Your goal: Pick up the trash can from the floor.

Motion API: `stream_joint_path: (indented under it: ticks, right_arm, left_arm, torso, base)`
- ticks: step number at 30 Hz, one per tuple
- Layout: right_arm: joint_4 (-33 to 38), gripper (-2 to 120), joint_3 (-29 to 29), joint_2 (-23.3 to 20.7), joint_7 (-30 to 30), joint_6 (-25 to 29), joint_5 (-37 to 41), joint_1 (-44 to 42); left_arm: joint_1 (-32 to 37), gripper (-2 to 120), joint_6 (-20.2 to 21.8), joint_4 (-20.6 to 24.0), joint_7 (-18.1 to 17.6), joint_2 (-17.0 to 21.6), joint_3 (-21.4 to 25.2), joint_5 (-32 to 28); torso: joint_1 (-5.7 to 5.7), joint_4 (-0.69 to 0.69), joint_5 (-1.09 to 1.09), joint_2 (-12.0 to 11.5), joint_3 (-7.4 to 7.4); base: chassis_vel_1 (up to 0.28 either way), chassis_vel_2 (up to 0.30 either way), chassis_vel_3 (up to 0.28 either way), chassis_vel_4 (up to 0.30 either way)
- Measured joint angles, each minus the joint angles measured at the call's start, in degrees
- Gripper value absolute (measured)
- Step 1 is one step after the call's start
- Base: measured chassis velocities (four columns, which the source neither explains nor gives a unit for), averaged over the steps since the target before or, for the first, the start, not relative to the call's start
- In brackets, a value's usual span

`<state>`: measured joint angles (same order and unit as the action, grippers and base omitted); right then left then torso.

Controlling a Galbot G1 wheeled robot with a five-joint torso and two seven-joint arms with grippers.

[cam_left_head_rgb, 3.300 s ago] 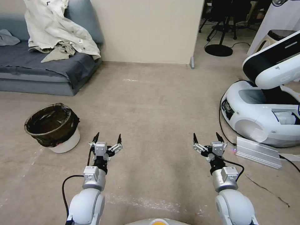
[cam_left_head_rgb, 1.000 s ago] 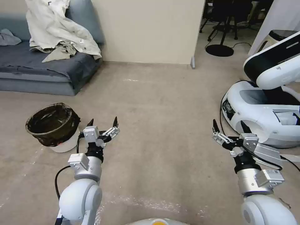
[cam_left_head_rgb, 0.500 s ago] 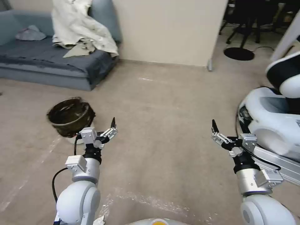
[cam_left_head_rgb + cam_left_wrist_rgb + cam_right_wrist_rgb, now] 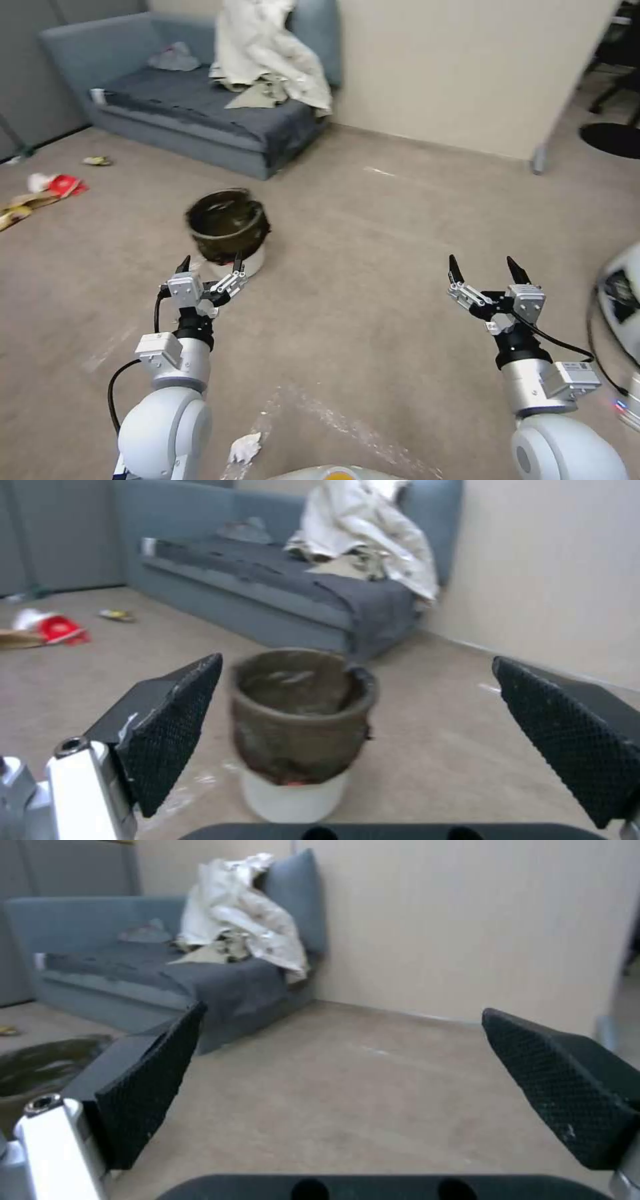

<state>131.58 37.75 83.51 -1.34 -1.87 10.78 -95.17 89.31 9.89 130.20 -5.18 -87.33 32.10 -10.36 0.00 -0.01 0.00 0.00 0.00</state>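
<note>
On the floor (image 4: 373,280) before the grey sofa (image 4: 200,113), the trash can (image 4: 229,230) stands upright just ahead of our left claw (image 4: 209,265), whose jaws gape wide and empty, as do the right claw's (image 4: 485,267). We judge the small plastic bin light and stiff but its bag slippery, so the firm rim looks the best hold.

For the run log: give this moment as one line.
trash can: upright on floor, ungrasped | left claw: open, facing can | right claw: open, held aside

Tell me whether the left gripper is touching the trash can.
Apart. Left wrist view: the trash can stands ahead of the open left gripper, floor between.
</note>
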Motion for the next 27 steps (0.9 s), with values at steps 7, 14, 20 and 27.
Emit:
stream_joint_path:
  ticks: [7,14,20,27]
  right_arm:
    - [-0.51,100,0.04,-0.04,-0.29,1.13,0.16,0.33]
    - [-1.33,100,0.05,-0.09,-0.61,2.95,0.72,0.79]
    - [-1.98,100,0.33,-0.41,-1.83,3.80,0.77,0.85]
    - [-2.82,100,0.37,-0.29,-3.40,5.08,0.54,0.94]
  left_arm:
    - [-0.03,100,-0.47,-0.30,-0.25,0.00,-0.07,0.05]
    - [-0.12,100,-2.40,-1.16,-1.23,0.00,-0.15,0.33]
    - [-0.10,100,-3.40,-1.46,-1.37,-0.08,-0.20,0.49]
    - [0.02,100,-3.66,-1.47,-1.36,-0.12,-0.02,0.51]
  torso:
    - [0.00,0.00,0.00,0.00,0.00]
    - [0.00,0.02,0.00,0.00,0.00]
    - [0.00,-0.01,0.00,0.00,0.00]
    - [0.00,-0.01,0.00,0.00,0.00]
  base:
    - [0.123,0.118,0.123,0.112]
    - [0.110,0.114,0.112,0.125]
    - [0.030,0.031,0.042,0.046]
    - [0.000,0.000,0.000,0.000]
